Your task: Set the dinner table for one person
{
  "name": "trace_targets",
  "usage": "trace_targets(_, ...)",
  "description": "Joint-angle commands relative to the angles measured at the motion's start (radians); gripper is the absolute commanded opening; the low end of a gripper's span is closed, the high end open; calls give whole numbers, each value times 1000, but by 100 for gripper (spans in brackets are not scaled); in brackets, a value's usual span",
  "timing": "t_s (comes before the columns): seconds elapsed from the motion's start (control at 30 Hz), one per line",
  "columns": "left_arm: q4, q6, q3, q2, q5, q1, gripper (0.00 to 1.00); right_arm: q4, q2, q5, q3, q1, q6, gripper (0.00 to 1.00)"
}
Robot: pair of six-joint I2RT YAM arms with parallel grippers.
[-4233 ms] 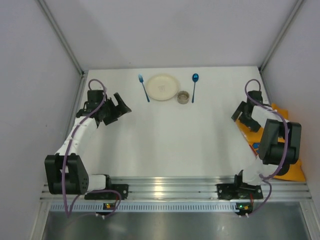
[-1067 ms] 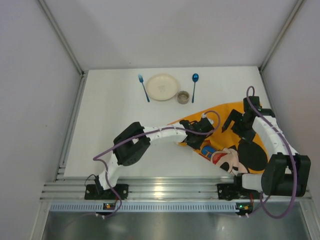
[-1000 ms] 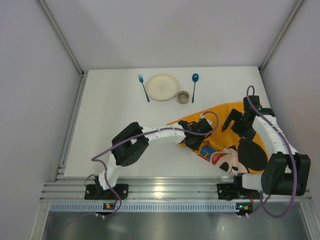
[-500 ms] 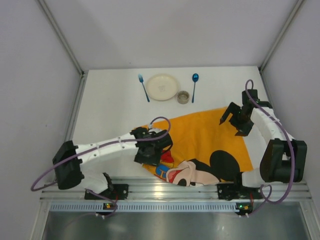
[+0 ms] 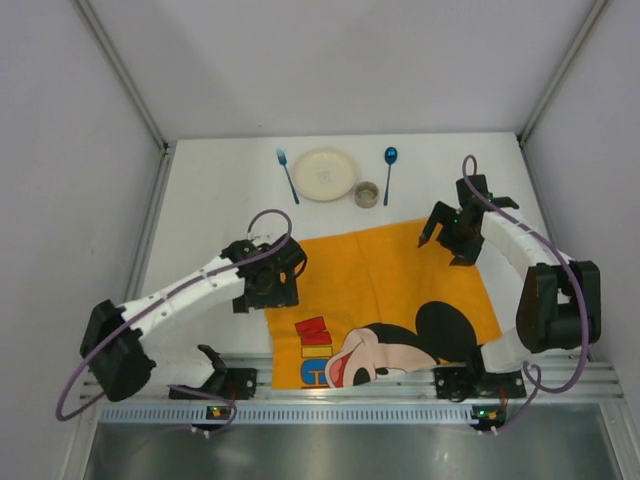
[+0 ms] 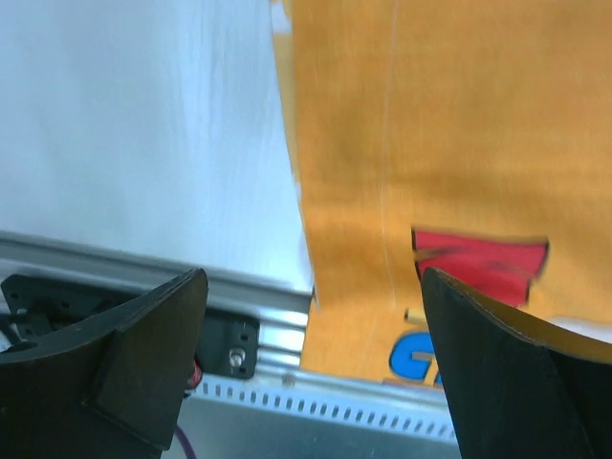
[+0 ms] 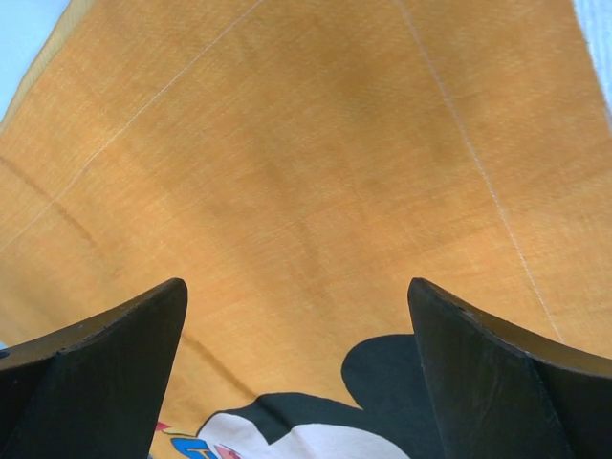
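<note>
Left fingers (image 6: 134, 354) are spread wide with nothing between them, over the left edge of the orange Mickey Mouse mat (image 5: 385, 275). The mat lies flat on the near half of the white worktop (image 5: 215, 200), with its near edge lapping over the aluminium rail (image 6: 115, 258). Along the far side there's a blue fork (image 5: 288, 175), a cream plate (image 5: 325, 174), a small metal cup (image 5: 367, 194) and a blue spoon (image 5: 388, 172). Right fingers (image 7: 96, 354) are also wide apart and empty, above the mat's far right corner.

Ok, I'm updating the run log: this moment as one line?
mat: spread on dinner table | left gripper: open, over mat's left edge | right gripper: open, over mat | plate, fork, spoon, cup: far side
</note>
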Motion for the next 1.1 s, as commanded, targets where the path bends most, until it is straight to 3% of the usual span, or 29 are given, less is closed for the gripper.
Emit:
trace_targets(0.0, 248, 197, -39, 142, 37, 119, 99, 45, 19, 5, 54, 27, 10, 99)
trace_targets(0.17, 409, 312, 52, 420, 73, 171, 99, 72, 50, -9, 56, 26, -8, 97)
trace_targets(0.37, 383, 415, 224, 698, -15, 216, 97, 91, 73, -35, 83, 27, -7, 96)
trace_targets(0.7, 392, 594, 283, 783, -119, 429, 96, 191, 185, -181, 276, 65, 36, 96)
trace_targets(0.97, 319, 572, 345, 821, -113, 493, 96, 154, 461, -161, 612, 156, 39, 92)
trace_targets(1.07, 294, 536, 302, 810, -131, 496, 96, 125, 559, -127, 720, 185, 29, 90)
